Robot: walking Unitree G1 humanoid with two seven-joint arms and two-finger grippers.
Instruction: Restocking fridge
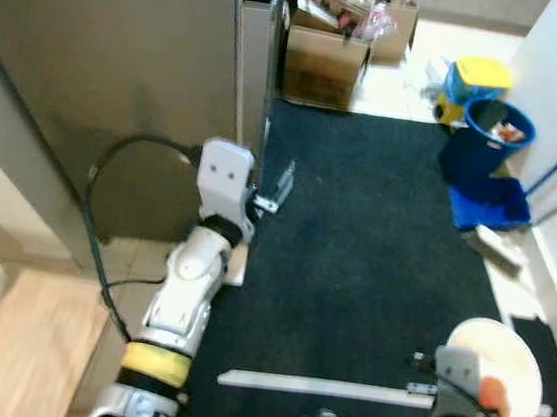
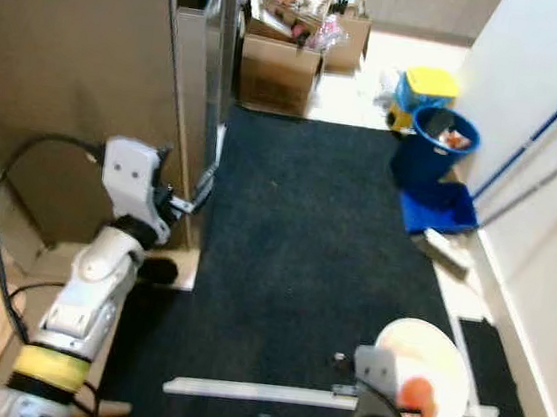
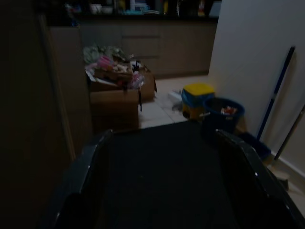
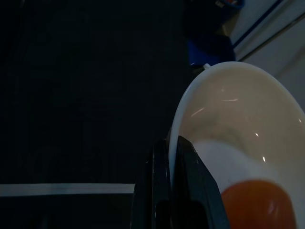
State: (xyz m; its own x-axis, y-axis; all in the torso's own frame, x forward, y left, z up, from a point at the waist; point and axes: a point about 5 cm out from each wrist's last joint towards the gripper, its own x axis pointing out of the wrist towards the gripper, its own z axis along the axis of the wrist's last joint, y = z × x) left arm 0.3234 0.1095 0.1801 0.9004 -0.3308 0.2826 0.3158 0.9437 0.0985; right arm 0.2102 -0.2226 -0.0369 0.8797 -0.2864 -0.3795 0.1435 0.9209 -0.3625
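Nearest the camera, the right gripper (image 4: 167, 157) was clamped on the rim of a white bowl (image 1: 503, 360) holding an orange item (image 1: 492, 394), low at the robot's right above a dark carpet (image 1: 377, 230). At the left, the left gripper (image 1: 278, 190) was raised beside the fridge (image 1: 103, 68) door's edge, its fingers (image 3: 90, 162) spread apart and grasping nothing. Cardboard boxes (image 1: 320, 62) and a blue bucket (image 1: 494, 127) stood well beyond.

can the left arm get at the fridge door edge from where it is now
Probably yes. The left gripper is raised with open fingers right beside the fridge door edge, with nothing between them.
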